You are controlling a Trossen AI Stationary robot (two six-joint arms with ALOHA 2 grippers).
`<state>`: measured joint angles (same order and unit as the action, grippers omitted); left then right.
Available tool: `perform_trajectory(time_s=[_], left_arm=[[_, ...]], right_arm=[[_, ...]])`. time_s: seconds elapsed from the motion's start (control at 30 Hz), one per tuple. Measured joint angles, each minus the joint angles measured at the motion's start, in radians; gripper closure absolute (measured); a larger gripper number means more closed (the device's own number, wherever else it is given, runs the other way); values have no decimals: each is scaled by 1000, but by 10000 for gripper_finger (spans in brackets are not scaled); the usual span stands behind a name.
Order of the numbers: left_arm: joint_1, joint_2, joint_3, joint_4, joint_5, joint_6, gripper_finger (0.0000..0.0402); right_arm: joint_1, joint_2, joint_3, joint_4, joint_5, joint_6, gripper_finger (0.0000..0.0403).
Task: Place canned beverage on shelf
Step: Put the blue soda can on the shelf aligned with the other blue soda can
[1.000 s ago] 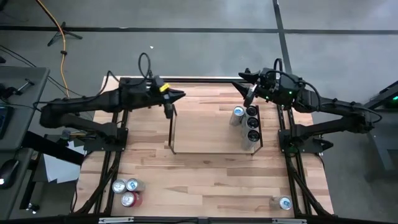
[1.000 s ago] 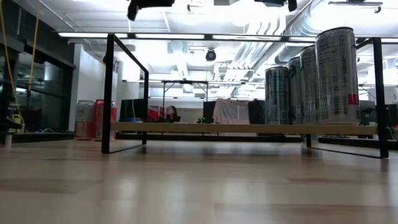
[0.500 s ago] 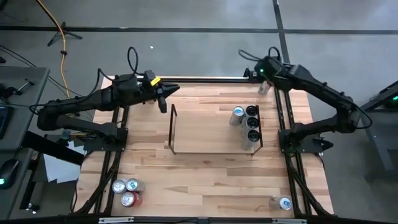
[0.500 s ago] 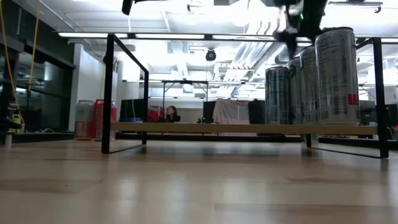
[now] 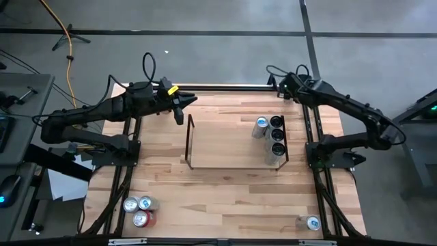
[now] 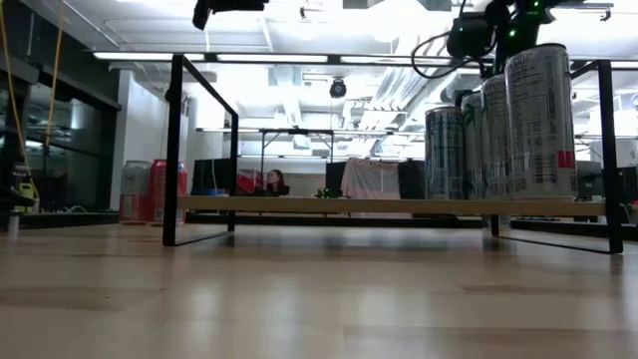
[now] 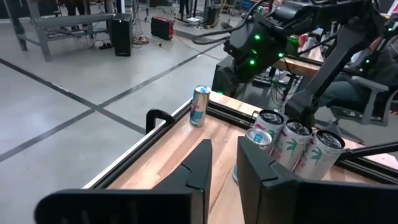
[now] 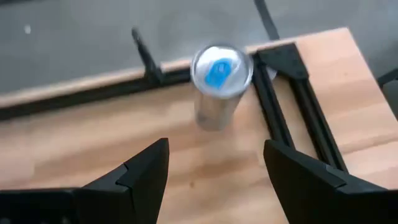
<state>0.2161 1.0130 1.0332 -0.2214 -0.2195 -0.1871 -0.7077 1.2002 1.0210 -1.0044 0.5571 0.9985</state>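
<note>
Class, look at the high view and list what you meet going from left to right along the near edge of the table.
Cluster of three cans → lone can.

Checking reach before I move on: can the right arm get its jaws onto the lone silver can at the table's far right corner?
Probably yes. The right gripper hangs over the silver blue-topped can, jaws open wider than it, with nothing between.
</note>
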Motion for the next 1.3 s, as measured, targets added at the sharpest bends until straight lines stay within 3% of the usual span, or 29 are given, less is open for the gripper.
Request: perform_trajectory(time_s=[0.33,0.53,0.93,1.3], left_arm=[[0,0,0,1,0,6,323],[0,-1,0,2,0,6,299],[1,-5,1,4,0,6,260],[1,-4,1,2,-12,8,254]], right_arm=[[-39,5,-108,229,52,211,153],[-68,14,-160,240,82,299,153],[-113,124,-98,299,77,274,153],[-137,183,-58,276,41,258,153]])
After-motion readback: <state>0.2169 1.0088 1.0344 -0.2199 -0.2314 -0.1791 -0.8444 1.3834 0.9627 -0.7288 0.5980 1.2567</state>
